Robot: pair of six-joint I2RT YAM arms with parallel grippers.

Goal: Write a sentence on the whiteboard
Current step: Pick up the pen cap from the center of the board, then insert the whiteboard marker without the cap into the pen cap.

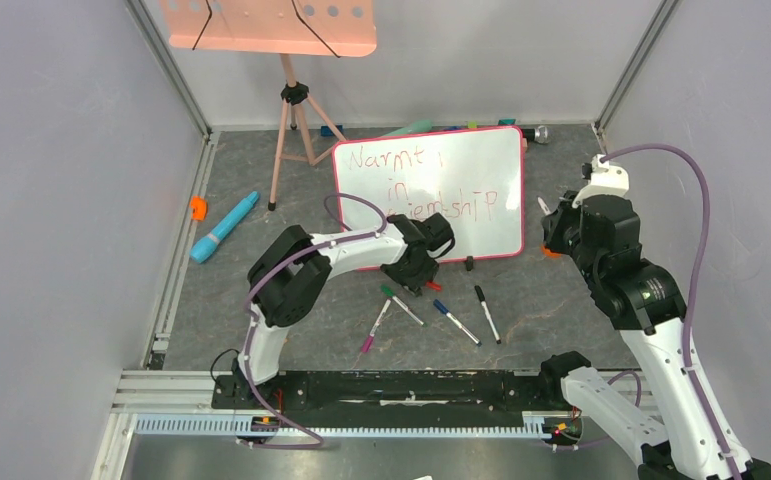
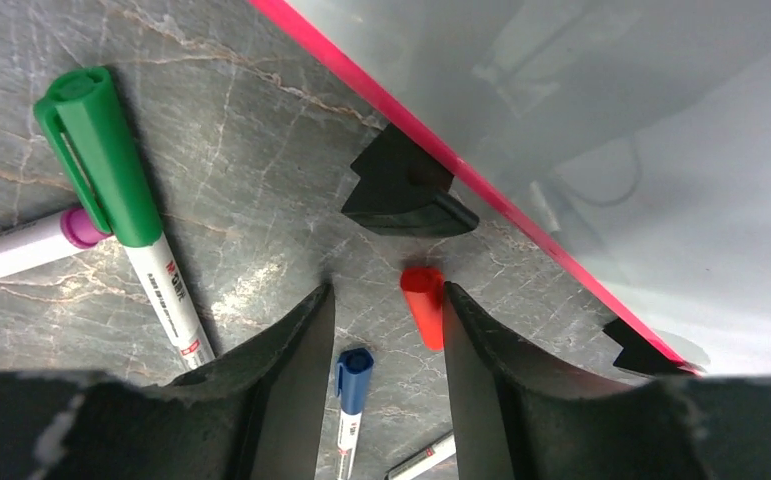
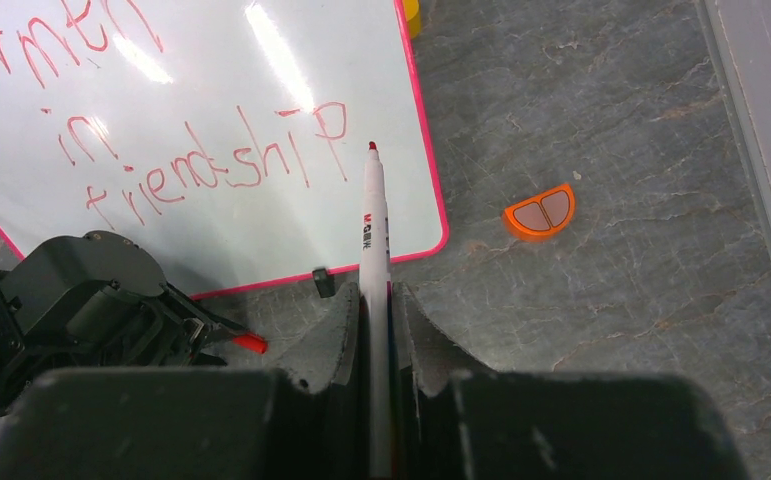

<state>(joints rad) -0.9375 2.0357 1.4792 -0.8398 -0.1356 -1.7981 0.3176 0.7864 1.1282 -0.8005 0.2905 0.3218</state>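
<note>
The whiteboard (image 1: 481, 160) (image 3: 211, 90) (image 2: 661, 150) lies flat on the table with the sentence (image 1: 411, 185) (image 3: 201, 160) in red, three lines ending "in friendship". My right gripper (image 3: 373, 290) (image 1: 553, 225) is shut on an uncapped red marker (image 3: 372, 220), whose tip hovers over the board's near right corner. My left gripper (image 2: 388, 292) (image 1: 423, 278) is down at the board's near edge. Its jaws stand apart around a red cap (image 2: 424, 305) (image 3: 251, 343) on the table; the cap touches the right finger (image 2: 481, 340) only.
Green (image 2: 111, 170), purple (image 2: 21, 245) and blue (image 2: 353, 385) markers lie near the left gripper, a black one (image 1: 487, 313) farther right. A black clip foot (image 2: 406, 190) sits under the rim. An orange half-disc (image 3: 540, 212), a tripod (image 1: 291, 110) and a blue cylinder (image 1: 223, 227) are around.
</note>
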